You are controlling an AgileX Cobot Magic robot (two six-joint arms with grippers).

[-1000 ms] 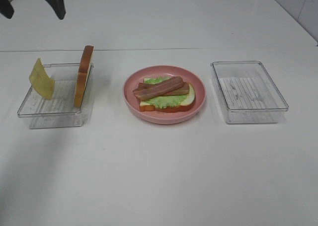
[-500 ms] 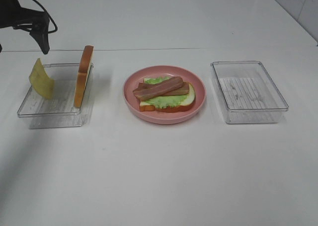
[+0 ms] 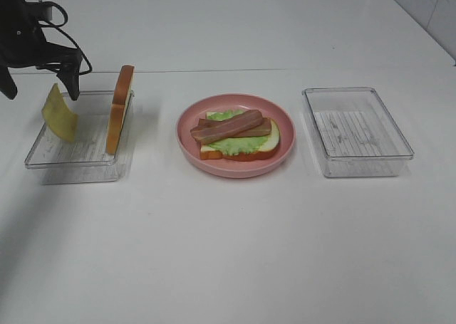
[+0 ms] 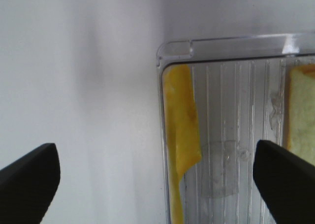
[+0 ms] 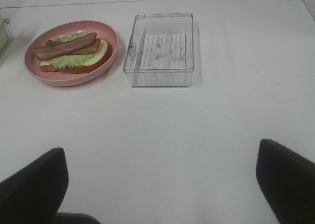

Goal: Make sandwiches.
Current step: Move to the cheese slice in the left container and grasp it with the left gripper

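Observation:
The sandwiches are one open stack (image 3: 239, 135) on the pink plate (image 3: 285, 149): a bread slice, green lettuce and bacon strips (image 3: 228, 127). The stack also shows in the right wrist view (image 5: 74, 54). A yellow cheese slice (image 3: 59, 114) leans in the left tray (image 3: 71, 160), and a second bread slice (image 3: 121, 110) stands on edge there. My left gripper (image 3: 40, 90) hangs open just above the cheese slice (image 4: 182, 140), one finger on either side and touching nothing. My right gripper (image 5: 157, 184) is open and empty, held back from the plate; it is outside the high view.
A clear tray (image 3: 356, 132) with nothing in it stands right of the plate, also in the right wrist view (image 5: 160, 49). The left tray's rim (image 4: 221, 39) and the upright bread (image 4: 302, 111) flank the cheese. White tabletop lies in front of all three.
My left gripper has come down from the far left corner toward the left tray and now hangs over the cheese. Food, plate and trays have not moved.

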